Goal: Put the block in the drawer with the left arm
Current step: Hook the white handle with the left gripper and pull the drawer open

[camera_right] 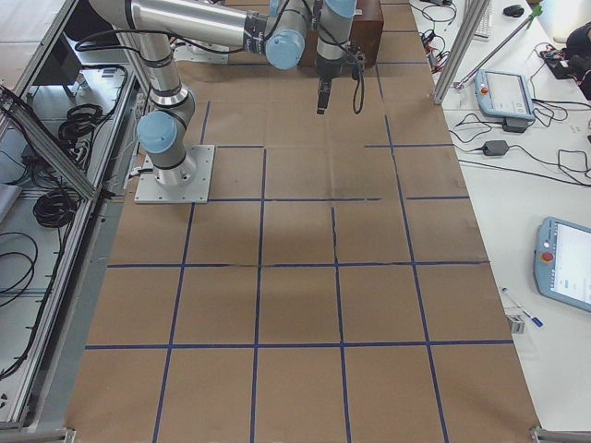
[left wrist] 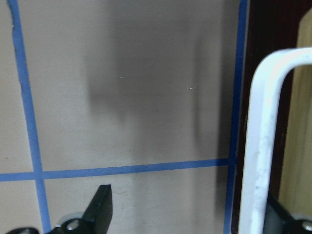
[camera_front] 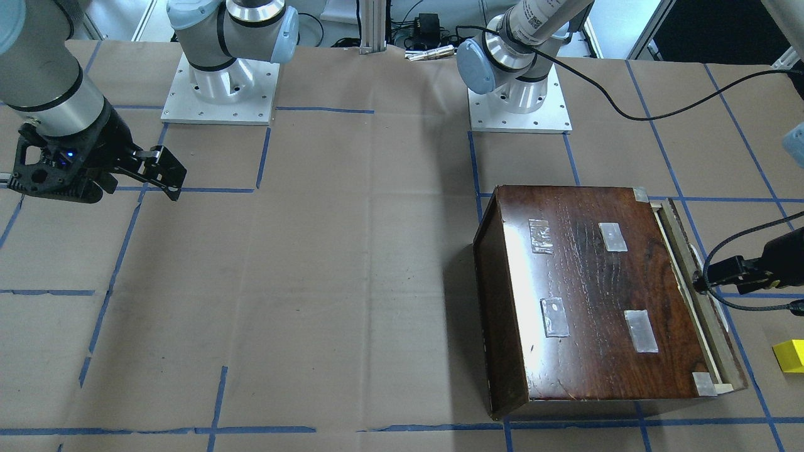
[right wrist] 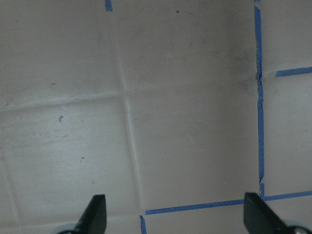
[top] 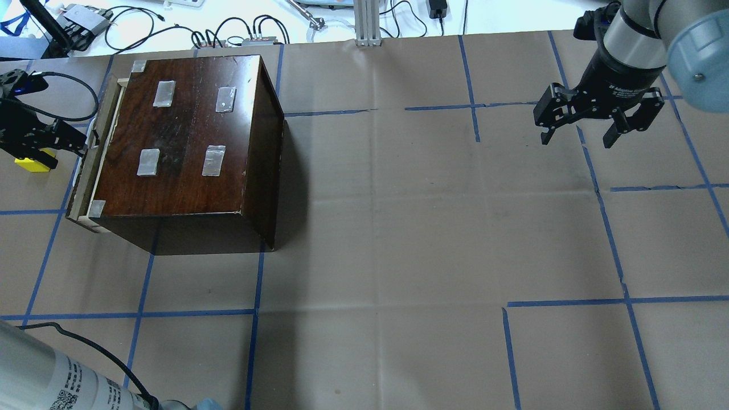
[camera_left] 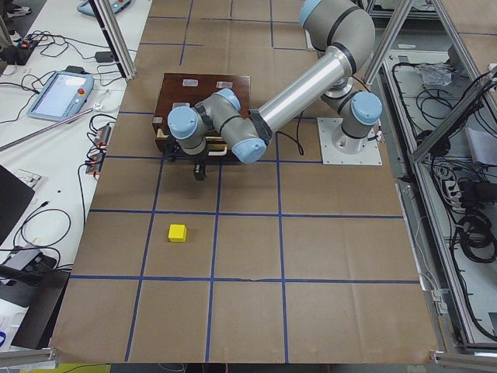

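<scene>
The dark wooden box [top: 188, 136] stands on the table's left in the overhead view. Its drawer [top: 84, 176] is pulled out a little, and a strip of pale wood [camera_front: 684, 289] shows behind the dark front panel. My left gripper [top: 85, 145] is at the drawer front. In the left wrist view the white handle [left wrist: 261, 146] stands between its spread fingers [left wrist: 100, 209], close to the right one. The yellow block [top: 33, 164] lies on the paper just beyond that gripper, apart from the drawer. It also shows in the front view [camera_front: 790, 355]. My right gripper [top: 578, 136] is open and empty, far to the right.
Brown paper with a blue tape grid [top: 364, 228] covers the table. The left arm's black cable [camera_front: 741, 245] loops near the drawer front. Both arm bases [camera_front: 220, 94] stand on the robot's side. Cables and a pendant [camera_left: 62, 93] lie off the table edge.
</scene>
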